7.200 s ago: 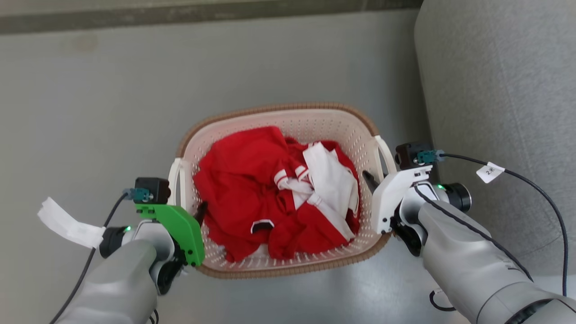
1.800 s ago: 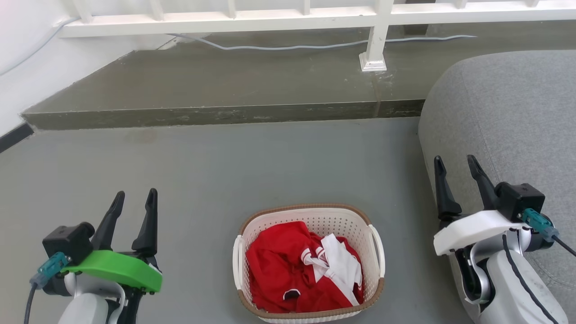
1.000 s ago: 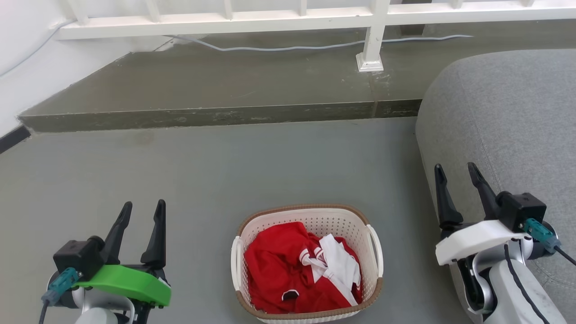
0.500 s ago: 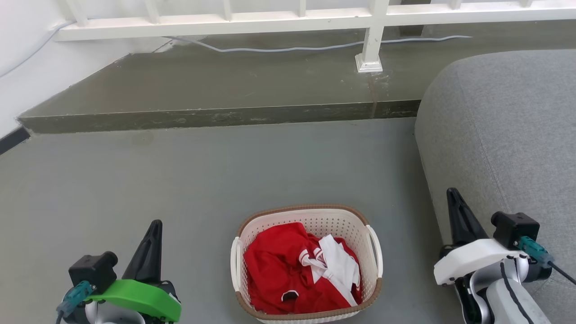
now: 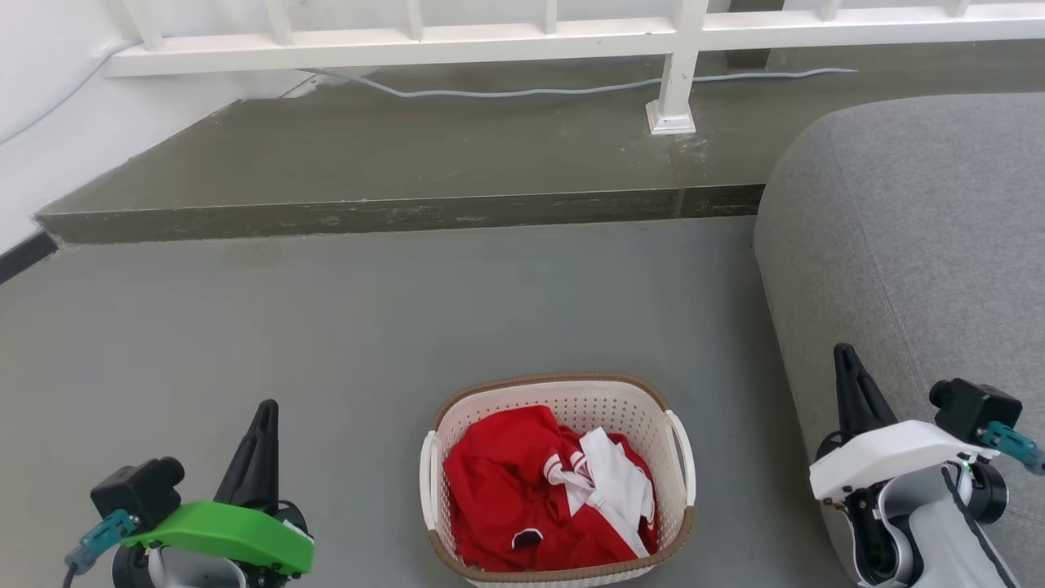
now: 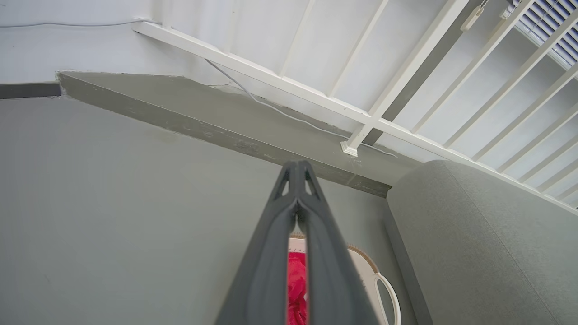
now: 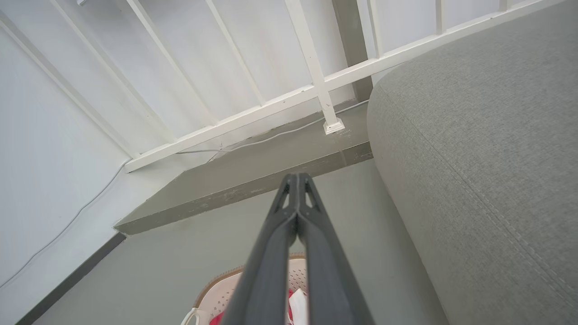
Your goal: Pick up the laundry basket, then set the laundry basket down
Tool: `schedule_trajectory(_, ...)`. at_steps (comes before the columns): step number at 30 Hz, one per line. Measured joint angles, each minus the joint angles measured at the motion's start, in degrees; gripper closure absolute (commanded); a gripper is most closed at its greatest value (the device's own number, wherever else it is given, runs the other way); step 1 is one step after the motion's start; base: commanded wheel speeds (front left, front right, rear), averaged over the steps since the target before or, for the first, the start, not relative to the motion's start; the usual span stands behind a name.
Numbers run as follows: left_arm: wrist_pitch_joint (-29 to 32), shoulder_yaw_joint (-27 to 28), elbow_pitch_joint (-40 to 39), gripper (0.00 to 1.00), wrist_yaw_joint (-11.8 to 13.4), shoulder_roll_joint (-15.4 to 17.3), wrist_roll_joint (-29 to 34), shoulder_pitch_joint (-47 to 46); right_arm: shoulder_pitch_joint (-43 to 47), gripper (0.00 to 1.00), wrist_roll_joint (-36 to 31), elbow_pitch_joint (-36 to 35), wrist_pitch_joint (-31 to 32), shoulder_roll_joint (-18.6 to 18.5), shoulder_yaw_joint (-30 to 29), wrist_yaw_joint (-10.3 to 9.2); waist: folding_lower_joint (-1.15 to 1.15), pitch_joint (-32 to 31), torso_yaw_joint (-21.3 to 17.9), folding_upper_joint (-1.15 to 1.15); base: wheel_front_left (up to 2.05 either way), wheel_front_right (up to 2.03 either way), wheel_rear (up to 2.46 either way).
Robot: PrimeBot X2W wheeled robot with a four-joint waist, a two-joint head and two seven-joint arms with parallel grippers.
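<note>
The laundry basket (image 5: 563,398), cream-white with a brown rim and white side handles, stands on the grey floor at the bottom middle of the head view, holding red and white clothes (image 5: 547,498). My left gripper (image 5: 263,412) hangs at the lower left, well clear of the basket, its fingers pressed together on nothing. My right gripper (image 5: 845,359) is at the lower right beside the sofa, likewise shut and empty. In the left wrist view the closed tips (image 6: 296,168) meet above a sliver of the basket (image 6: 384,289). The right wrist view shows the tips (image 7: 296,179) touching, with the basket (image 7: 216,284) below.
A grey sofa (image 5: 922,245) fills the right side, close to my right arm. A raised dark step (image 5: 392,163) runs across the back, under a white railing (image 5: 522,33) with a post (image 5: 673,90) and a cable (image 5: 531,86).
Both grippers let go of the basket, closed from open to shut, and rose higher. The camera pulled back; the basket now rests on the floor.
</note>
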Motion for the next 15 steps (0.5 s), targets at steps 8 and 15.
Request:
schedule_trajectory(8,1.54,1.1,0.01,1.0,0.0,-0.24,-4.32,-0.01,-0.01,1.0,6.16,0.0,1.78,0.29,-1.02,0.54,0.0,-0.14,0.05,0.0,0.0,0.0,0.0)
schedule_trajectory(15,2.77,2.13,0.02,1.0,0.0,-0.49,-9.28,-0.01,-0.31,1.0,11.57,-0.03,3.5,0.43,-2.32,1.03,0.0,-0.27,0.1,0.0,0.0,0.0,0.0)
